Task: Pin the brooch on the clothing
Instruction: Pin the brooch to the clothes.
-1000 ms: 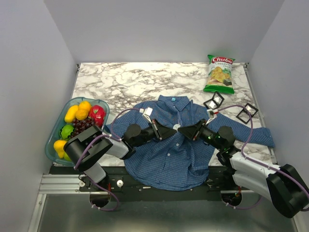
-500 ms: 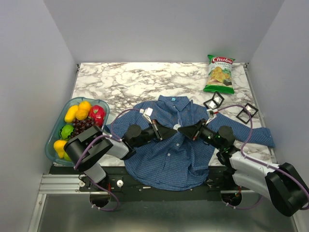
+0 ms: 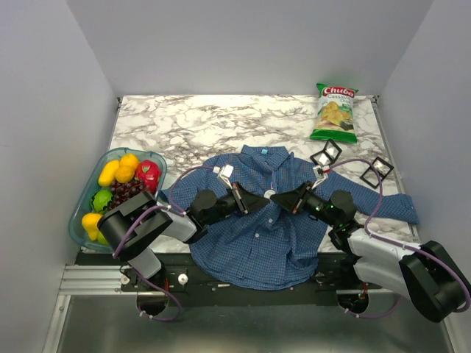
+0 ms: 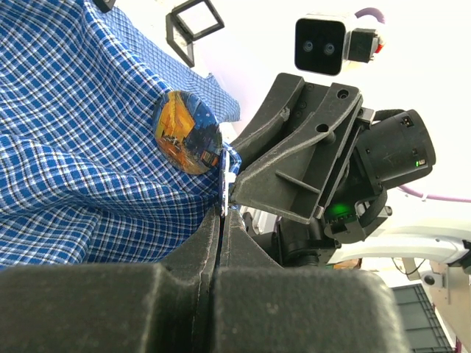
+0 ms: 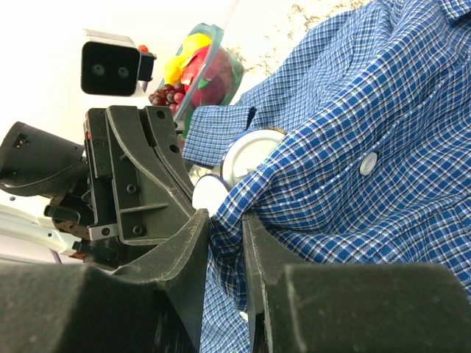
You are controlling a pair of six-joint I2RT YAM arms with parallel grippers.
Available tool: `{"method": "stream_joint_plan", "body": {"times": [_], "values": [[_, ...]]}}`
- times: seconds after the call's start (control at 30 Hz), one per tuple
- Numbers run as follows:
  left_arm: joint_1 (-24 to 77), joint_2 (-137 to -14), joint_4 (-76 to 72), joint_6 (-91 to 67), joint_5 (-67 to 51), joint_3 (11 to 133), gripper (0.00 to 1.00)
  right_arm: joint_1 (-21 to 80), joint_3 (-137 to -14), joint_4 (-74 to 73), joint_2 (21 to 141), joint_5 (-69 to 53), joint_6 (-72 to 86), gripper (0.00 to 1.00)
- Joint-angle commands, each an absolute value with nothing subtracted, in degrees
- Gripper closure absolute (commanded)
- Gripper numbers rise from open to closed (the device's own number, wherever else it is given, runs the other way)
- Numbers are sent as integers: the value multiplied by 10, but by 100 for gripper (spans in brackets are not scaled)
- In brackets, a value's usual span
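Finely checked blue shirt [image 3: 257, 235] lies mid-desk [image 3: 206, 118], marble-patterned. Round glossy brooch [image 4: 186, 132] sits on a raised fold. Left fingers [image 4: 110, 309] closed tight beside it; right fingers [image 5: 176, 265] pinch the shirt. Fruit bowl [image 3: 79, 213] left, crisp bag [image 3: 335, 112] far right.

The shirt [image 3: 257, 235] is soft woven cloth; the brooch [image 4: 186, 132] glossy (painted face); the table [image 3: 199, 118] polished marble-look.

The brooch [image 4: 186, 132] can be made out on the shirt [image 3: 257, 250] in the top view.
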State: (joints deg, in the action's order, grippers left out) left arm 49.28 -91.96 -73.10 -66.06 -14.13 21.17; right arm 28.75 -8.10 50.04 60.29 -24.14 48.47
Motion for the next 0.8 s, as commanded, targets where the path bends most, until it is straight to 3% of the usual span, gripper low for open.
{"method": "stream_joint_plan", "body": {"times": [0.0,0.53,0.77], "values": [[509,-922,-745,-650,-150,228,100,287,-95,506,613,-258,481,70],[514,-933,-734,-668,-159,240,100,287,-107,473,610,-272,457,71],[513,-940,-760,-672,-156,229,100,287,-99,458,592,-253,459,67]]}}
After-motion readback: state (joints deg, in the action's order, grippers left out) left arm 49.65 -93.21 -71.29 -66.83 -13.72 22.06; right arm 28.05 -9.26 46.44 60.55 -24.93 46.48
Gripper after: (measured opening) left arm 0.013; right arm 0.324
